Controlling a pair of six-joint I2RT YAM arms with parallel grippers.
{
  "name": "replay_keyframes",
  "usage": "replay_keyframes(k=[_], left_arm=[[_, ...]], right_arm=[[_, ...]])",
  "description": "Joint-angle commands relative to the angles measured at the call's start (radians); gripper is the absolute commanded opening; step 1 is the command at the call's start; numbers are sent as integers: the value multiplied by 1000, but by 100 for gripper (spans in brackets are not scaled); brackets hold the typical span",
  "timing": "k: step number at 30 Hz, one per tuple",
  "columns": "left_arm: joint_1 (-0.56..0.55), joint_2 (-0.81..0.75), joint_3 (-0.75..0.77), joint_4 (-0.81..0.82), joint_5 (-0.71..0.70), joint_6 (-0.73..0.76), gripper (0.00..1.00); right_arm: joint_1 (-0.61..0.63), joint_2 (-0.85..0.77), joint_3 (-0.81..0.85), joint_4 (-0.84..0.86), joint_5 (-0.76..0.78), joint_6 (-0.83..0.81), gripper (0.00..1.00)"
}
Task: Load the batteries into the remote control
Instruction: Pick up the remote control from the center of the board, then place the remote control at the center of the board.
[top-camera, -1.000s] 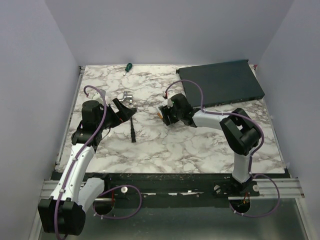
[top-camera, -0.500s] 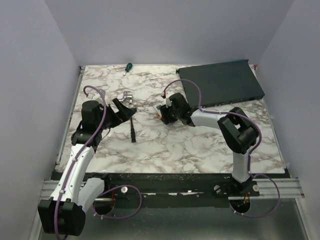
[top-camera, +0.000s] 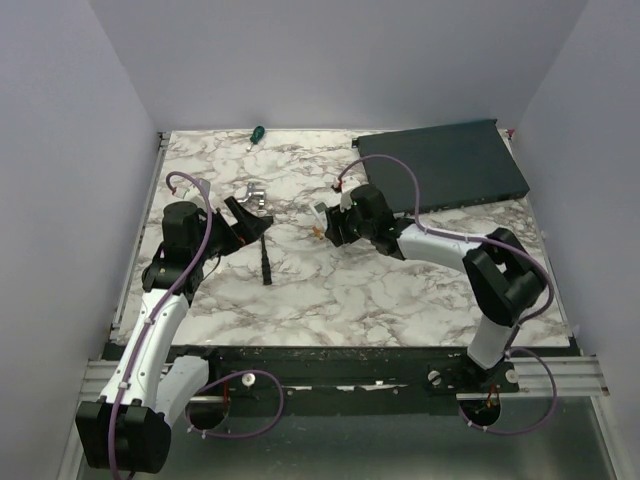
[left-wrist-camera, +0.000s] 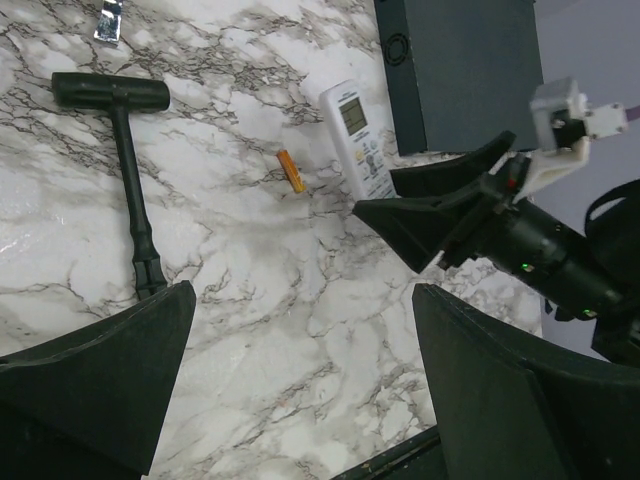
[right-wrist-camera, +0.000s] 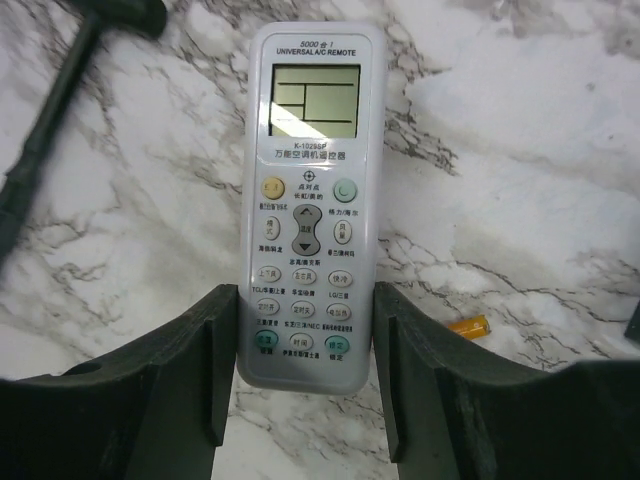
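Between the fingers of the right hand (right-wrist-camera: 305, 300) lies the remote control (right-wrist-camera: 310, 150). It is a white bar held face up a little above the marble tabletop (right-wrist-camera: 520, 150), with its grey display at the end farthest from the hand. The hand is closed on the remote's button end, one dark finger (right-wrist-camera: 200, 400) against each long side. Just outside one finger, on the right of the wrist view, an orange battery (right-wrist-camera: 468, 326) lies on the tabletop, near the remote but not touching it. It is the only battery that can be seen. Out past the opposite finger lies a black T-handled tool (right-wrist-camera: 50, 120).

The left hand (left-wrist-camera: 303, 290) is spread wide with nothing between its fingers, held above the tabletop. Ahead of it lie the black tool, then the battery, then the remote held in the right hand. Beyond the remote sits a large dark flat box (left-wrist-camera: 460, 70). A silver bracket (left-wrist-camera: 108, 20) lies past the tool's head.

Seen from above, the two hands point toward each other and are well apart. A green-handled screwdriver (top-camera: 256, 133) lies far beyond the left hand.
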Motion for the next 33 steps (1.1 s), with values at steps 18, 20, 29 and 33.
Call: replay_keyframes(k=[18, 20, 29, 33], left_arm=[[8, 29, 14, 7, 46, -11, 93], [8, 45, 23, 2, 60, -9, 93], [8, 57, 32, 10, 76, -18, 93], [8, 52, 23, 15, 76, -23, 93]], right_arm=[[157, -418, -498, 69, 8, 190, 37], [164, -414, -519, 76, 31, 206, 40], [169, -332, -481, 39, 78, 232, 61], [173, -345, -490, 50, 75, 239, 85]])
